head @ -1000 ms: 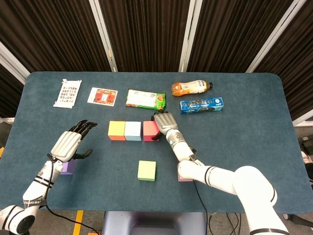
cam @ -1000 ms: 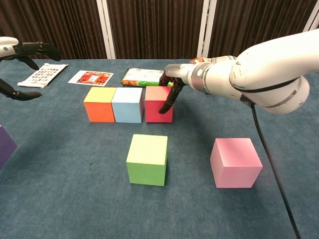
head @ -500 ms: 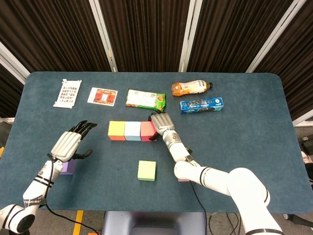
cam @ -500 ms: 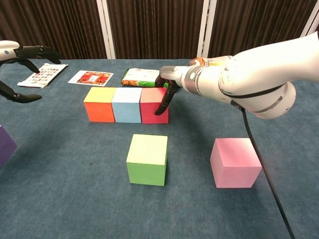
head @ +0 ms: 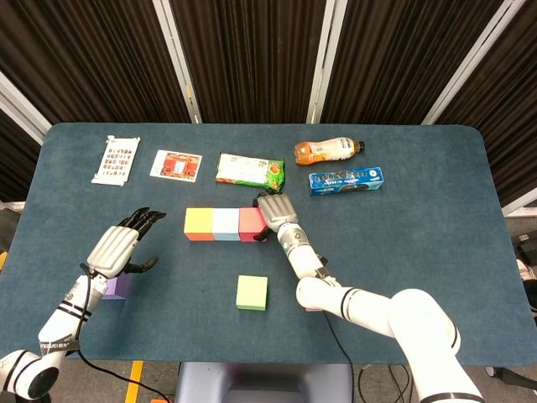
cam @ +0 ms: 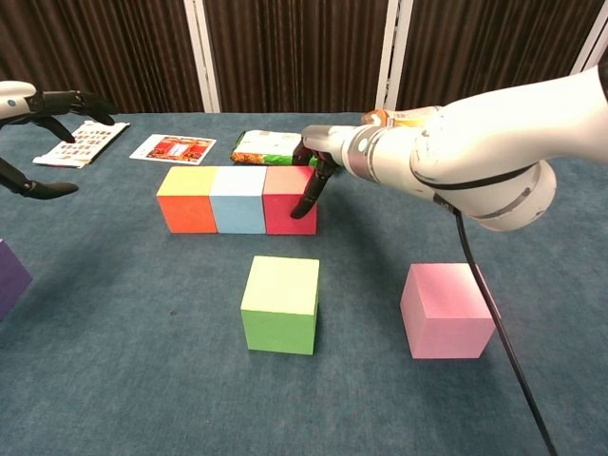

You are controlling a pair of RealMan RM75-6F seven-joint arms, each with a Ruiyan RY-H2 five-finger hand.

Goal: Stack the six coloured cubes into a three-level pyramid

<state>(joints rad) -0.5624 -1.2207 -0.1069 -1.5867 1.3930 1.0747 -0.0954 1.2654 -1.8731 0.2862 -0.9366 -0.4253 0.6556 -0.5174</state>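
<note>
Base-row assembly is the step in hand: orange cube (cam: 189, 199), light blue cube (cam: 238, 199) and red cube (cam: 289, 199) sit side by side in one row, touching. My right hand (head: 276, 211) has its thumb at the front face of the red cube and its fingers behind it; it still has the cube between them, and I cannot tell how closed it is. My left hand (head: 120, 245) hovers spread and empty at the near left. Green cube (cam: 280, 303) lies near of the row; pink cube (cam: 446, 310) lies to its right. By my judgement, the next move requires lifting one loose cube onto the row. Chest view shows the finger contact and pink cube clearly; head view shows the purple cube (head: 117, 288) beneath my left hand.
</note>
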